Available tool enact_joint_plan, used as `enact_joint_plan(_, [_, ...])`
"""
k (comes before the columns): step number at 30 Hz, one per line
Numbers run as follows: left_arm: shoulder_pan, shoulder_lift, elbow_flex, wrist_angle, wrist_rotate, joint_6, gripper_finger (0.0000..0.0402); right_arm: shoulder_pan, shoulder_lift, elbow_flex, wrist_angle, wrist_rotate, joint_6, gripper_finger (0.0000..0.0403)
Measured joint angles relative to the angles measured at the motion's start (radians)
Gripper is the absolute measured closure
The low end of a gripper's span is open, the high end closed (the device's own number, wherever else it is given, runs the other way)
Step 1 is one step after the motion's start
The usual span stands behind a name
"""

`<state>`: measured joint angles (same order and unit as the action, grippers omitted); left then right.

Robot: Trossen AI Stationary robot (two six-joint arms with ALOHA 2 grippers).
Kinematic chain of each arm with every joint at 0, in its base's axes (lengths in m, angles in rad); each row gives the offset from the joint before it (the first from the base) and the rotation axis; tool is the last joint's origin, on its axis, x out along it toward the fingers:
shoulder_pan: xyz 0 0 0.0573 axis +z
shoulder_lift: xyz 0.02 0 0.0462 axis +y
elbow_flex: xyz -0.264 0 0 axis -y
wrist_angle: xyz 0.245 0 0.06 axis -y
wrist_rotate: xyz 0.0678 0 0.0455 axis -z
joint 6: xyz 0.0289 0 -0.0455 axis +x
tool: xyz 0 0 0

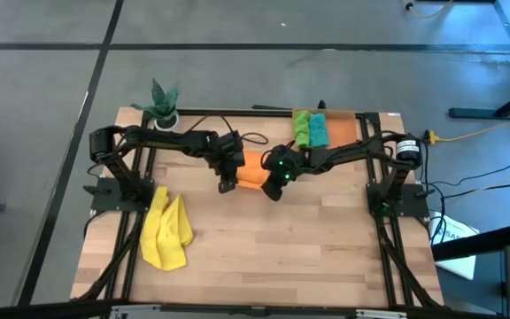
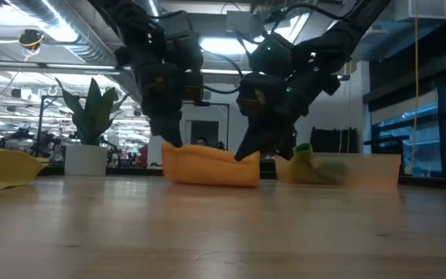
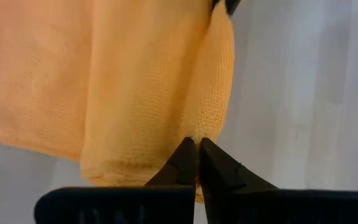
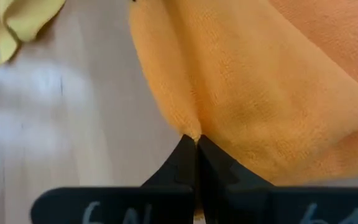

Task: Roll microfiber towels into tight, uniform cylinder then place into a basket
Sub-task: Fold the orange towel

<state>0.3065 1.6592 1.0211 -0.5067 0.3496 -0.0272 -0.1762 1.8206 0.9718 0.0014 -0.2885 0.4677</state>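
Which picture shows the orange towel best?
The low view: the partly folded orange towel has its near edge held up, pinched at each end by the left hand and right hand. The high view mostly hides it under the arms; the wrist views show only close-up cloth.

Two dark jointed arms trailing black cables; a green light glows on the right wrist; each gripper's (image 3: 197, 152) black fingers taper to points
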Motion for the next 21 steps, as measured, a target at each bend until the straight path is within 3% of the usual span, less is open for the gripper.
enact_joint_plan(10, [0.096, -0.002, 0.039, -0.082, 0.050, -0.053, 0.0401, -0.047, -0.001, 0.060, -0.004, -0.019, 0.003, 0.0397])
enact_joint_plan(21, [0.141, -0.003, 0.042, -0.057, -0.072, -0.071, 0.0401, -0.078, -0.003, 0.106, -0.098, 0.181, 0.026, 0.0396])
